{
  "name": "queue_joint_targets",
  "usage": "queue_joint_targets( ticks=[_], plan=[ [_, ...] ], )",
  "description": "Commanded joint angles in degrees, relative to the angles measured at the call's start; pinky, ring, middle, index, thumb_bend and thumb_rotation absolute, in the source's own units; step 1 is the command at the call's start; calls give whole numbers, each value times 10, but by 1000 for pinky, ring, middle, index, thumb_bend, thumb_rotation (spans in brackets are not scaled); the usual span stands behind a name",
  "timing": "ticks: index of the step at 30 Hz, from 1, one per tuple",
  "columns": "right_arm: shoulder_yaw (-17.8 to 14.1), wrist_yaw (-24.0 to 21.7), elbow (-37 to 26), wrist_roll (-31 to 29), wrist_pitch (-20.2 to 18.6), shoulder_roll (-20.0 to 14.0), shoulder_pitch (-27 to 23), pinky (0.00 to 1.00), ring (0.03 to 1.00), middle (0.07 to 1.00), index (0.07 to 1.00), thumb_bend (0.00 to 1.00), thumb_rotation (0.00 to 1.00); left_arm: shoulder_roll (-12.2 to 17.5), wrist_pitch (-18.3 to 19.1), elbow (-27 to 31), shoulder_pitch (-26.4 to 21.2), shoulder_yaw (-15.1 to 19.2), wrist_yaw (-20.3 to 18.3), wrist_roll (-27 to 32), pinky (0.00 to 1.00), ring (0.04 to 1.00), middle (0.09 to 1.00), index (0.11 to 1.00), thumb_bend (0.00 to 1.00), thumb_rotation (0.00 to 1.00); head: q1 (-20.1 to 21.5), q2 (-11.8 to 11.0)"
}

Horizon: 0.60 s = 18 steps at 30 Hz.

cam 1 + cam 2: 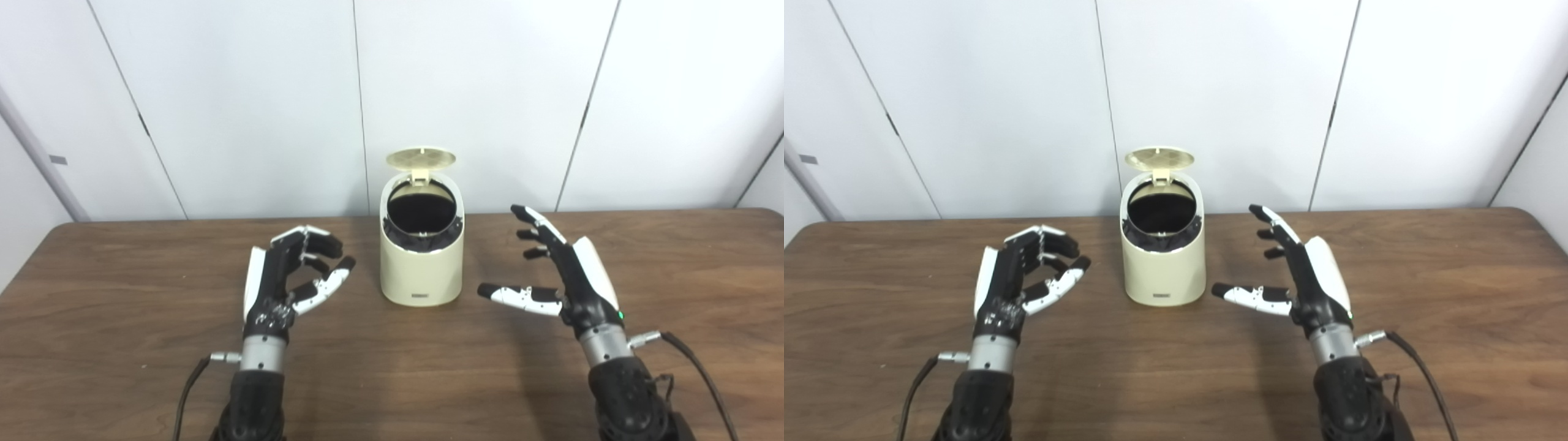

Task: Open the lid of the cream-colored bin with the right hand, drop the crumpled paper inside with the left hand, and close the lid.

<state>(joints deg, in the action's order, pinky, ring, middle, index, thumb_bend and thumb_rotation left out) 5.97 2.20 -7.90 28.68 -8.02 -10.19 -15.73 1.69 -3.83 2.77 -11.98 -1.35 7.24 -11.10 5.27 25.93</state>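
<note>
The cream-colored bin (421,269) stands in the middle of the brown table (122,343), its round lid (421,158) tipped up at the back and the dark lined opening (421,213) showing. My left hand (288,275) hovers to the bin's left, fingers curled loosely with nothing visible between them. My right hand (560,269) is to the bin's right, fingers spread wide and thumb pointing toward the bin, holding nothing. No crumpled paper shows on the table or in either hand; the bin's inside is too dark to see into.
White wall panels (245,92) rise directly behind the table's far edge. Cables (698,367) trail from both wrists toward the near edge.
</note>
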Motion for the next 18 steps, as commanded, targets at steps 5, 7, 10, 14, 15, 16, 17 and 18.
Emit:
queue_joint_targets(
  ticks=[5,7,10,14,15,16,17,18],
  plan=[
    [8,-25,-7,16,10,-33,-78,684,826,888,870,687,406,2,-48,-14,1,-2,-2,-1,534,661,739,740,573,181,3,-16],
    [10,-31,-4,21,6,-40,-94,678,826,888,866,696,410,2,-48,-18,4,-3,-2,-4,521,653,738,748,571,221,3,-19],
    [14,-38,3,29,8,-48,-113,692,834,889,867,695,435,0,-50,-24,5,-3,-2,-3,512,643,738,754,567,265,3,-23],
    [23,-46,18,43,9,-60,-138,704,831,877,860,711,468,-2,-62,-36,6,-5,-1,-3,526,648,735,751,561,230,3,-26],
    [26,-49,19,48,5,-61,-144,708,836,878,861,713,472,-2,-65,-38,5,-5,-2,-1,531,652,736,752,559,216,3,-26],
    [28,-54,21,53,2,-63,-150,711,838,878,863,713,475,-2,-67,-40,5,-6,-4,1,534,654,738,753,561,207,3,-26],
    [31,-58,23,58,1,-66,-156,717,843,878,865,714,482,-3,-68,-41,4,-6,-5,3,538,658,739,754,570,194,2,-26],
    [34,-61,27,61,1,-67,-161,721,847,880,867,713,489,-3,-70,-42,4,-7,-6,3,540,661,740,755,576,189,2,-26]
  ],
)
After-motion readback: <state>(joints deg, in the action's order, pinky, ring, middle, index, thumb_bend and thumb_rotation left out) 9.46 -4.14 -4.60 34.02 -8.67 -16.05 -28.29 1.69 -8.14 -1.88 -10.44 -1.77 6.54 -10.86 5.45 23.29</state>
